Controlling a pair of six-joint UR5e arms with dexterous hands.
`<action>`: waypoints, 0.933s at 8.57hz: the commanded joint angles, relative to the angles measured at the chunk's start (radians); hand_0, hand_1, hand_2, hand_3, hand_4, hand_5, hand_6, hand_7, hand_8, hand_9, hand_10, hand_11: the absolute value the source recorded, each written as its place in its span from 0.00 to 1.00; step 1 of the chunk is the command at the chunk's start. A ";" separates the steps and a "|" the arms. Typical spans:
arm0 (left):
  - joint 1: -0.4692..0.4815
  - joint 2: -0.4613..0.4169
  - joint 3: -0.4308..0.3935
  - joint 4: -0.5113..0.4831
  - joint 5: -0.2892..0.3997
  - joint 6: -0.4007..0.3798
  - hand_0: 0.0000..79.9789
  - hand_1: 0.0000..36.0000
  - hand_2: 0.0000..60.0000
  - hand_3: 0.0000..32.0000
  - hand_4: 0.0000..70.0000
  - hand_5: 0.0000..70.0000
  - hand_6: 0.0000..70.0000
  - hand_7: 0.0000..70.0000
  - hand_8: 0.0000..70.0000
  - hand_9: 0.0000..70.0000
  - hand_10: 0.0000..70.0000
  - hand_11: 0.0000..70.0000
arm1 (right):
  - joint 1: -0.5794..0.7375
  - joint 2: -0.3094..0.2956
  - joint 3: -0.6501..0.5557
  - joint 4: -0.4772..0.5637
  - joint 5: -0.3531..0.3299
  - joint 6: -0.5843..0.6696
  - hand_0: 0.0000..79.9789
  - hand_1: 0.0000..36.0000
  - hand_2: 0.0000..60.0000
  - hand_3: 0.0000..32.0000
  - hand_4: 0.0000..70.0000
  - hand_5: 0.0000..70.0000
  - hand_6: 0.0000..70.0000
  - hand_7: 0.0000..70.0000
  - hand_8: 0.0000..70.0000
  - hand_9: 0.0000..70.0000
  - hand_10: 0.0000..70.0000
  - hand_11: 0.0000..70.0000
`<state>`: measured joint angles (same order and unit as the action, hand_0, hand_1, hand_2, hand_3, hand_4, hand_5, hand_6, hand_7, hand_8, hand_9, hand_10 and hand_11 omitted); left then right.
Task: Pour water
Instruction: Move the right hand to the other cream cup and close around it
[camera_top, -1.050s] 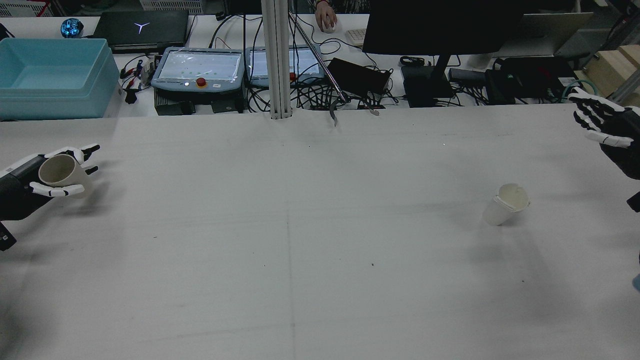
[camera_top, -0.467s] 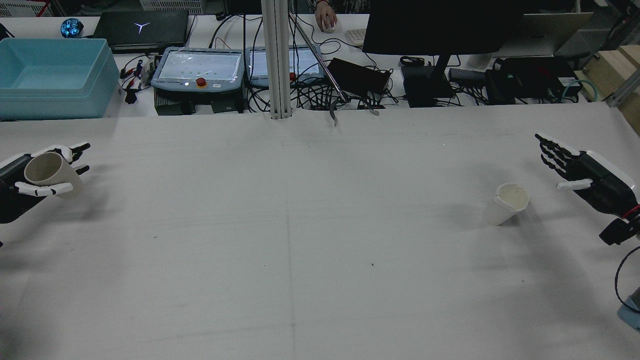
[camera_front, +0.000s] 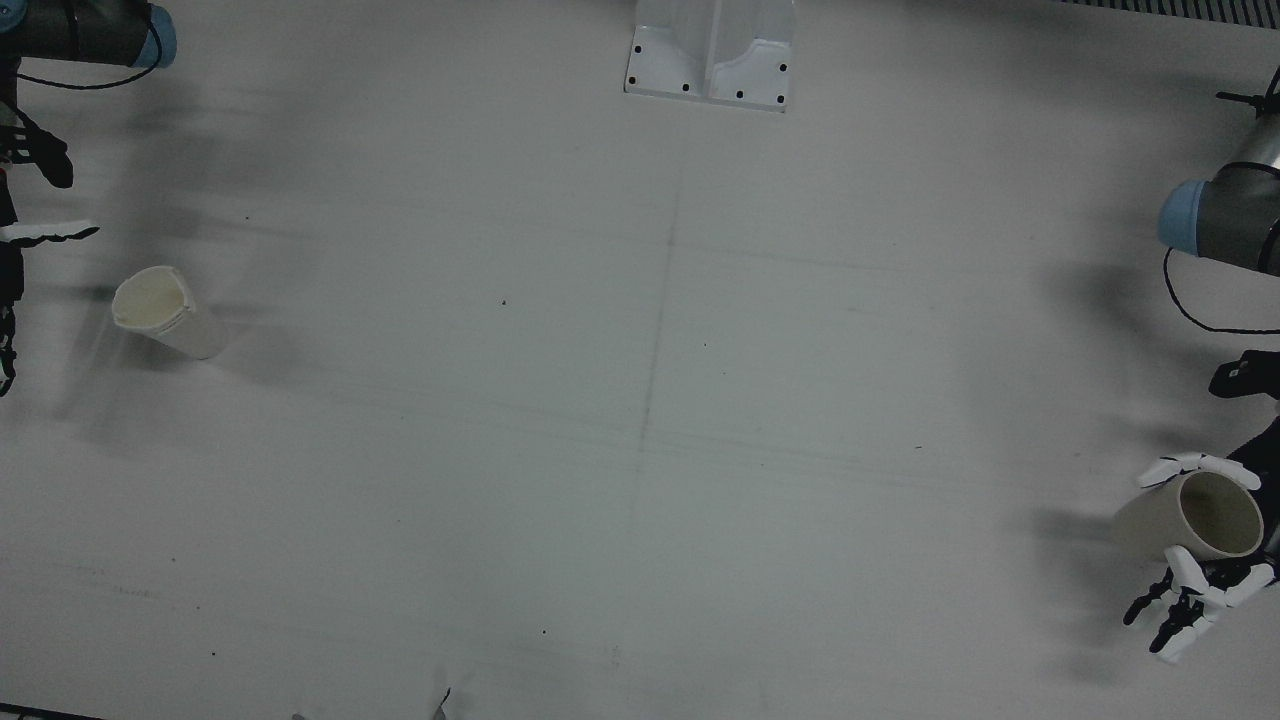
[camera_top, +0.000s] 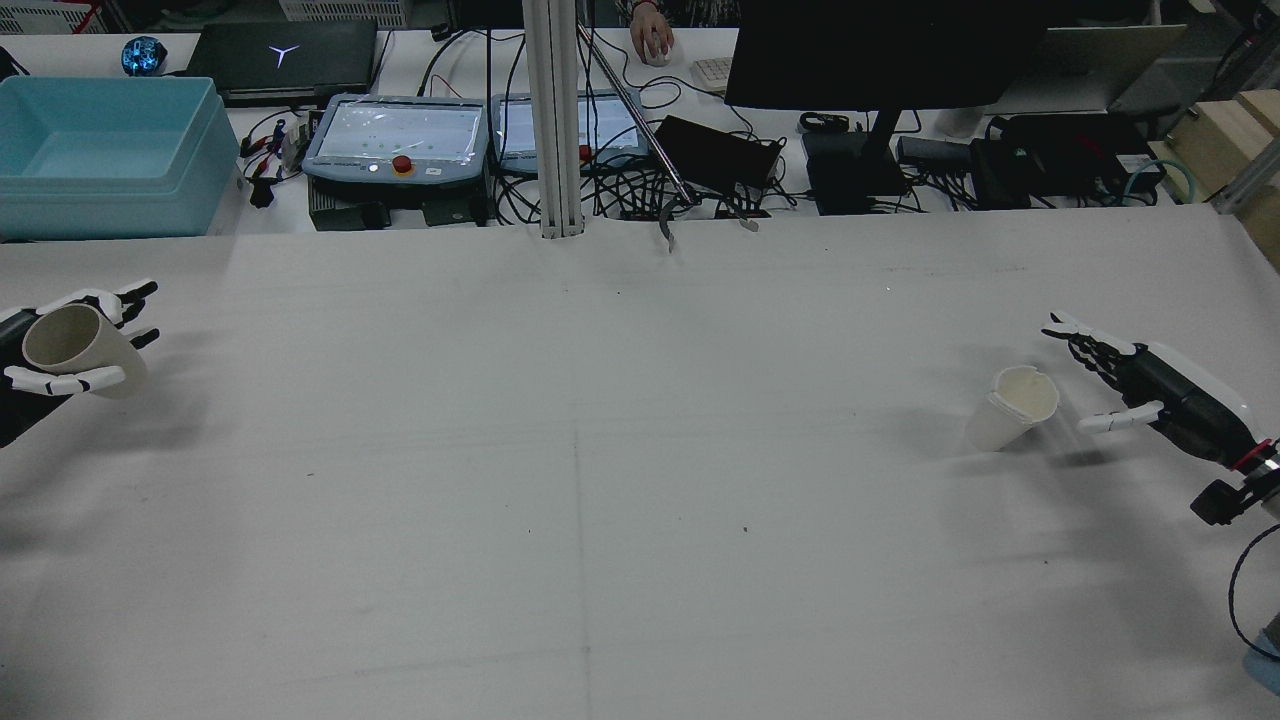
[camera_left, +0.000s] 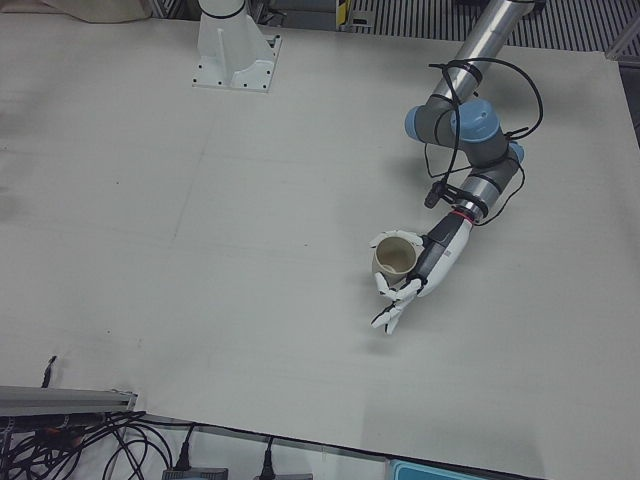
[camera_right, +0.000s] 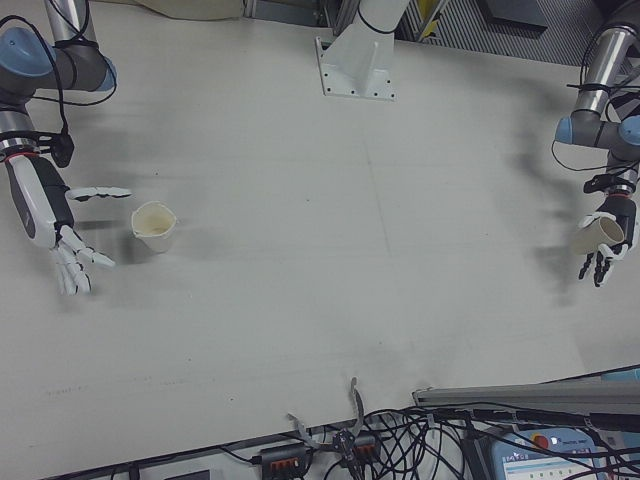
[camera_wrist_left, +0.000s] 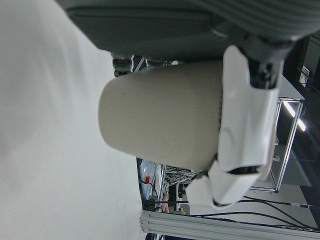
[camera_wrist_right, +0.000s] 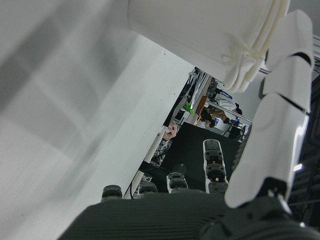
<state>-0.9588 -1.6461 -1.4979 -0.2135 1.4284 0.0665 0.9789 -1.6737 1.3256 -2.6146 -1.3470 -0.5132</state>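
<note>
Left to right in the rear view: my left hand grips a tan cup above the tabletop's left edge; near the right edge, my spread right hand flanks the standing white cup, ungrasped. Pouring undone; neither cup's contents are discernible.

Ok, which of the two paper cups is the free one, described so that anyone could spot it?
Start at the white table and go to the half before the robot's right arm. There a white paper cup stands on the surface, just in front of the open right hand. Unlike the cup held off the table in the left hand, nothing grips it.
</note>
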 joint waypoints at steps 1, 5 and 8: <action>0.000 0.048 -0.001 -0.043 -0.016 -0.004 0.79 1.00 1.00 0.00 0.50 1.00 0.10 0.16 0.01 0.01 0.06 0.13 | -0.031 -0.001 0.001 -0.001 0.002 -0.056 0.63 0.47 0.15 0.00 0.10 0.22 0.05 0.07 0.00 0.00 0.00 0.00; 0.000 0.071 0.001 -0.073 -0.032 -0.010 0.79 1.00 1.00 0.00 0.49 1.00 0.10 0.16 0.01 0.01 0.06 0.13 | -0.063 0.006 0.015 -0.043 0.006 -0.093 0.63 0.49 0.16 0.00 0.12 0.24 0.05 0.09 0.00 0.00 0.00 0.00; 0.000 0.100 0.001 -0.110 -0.037 -0.010 0.78 1.00 1.00 0.00 0.49 1.00 0.10 0.16 0.02 0.01 0.06 0.13 | -0.086 0.055 0.023 -0.079 0.012 -0.110 0.65 0.55 0.21 0.00 0.13 0.27 0.06 0.10 0.00 0.00 0.00 0.00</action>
<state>-0.9588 -1.5679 -1.4972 -0.2955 1.3960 0.0571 0.9099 -1.6595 1.3436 -2.6609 -1.3381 -0.6100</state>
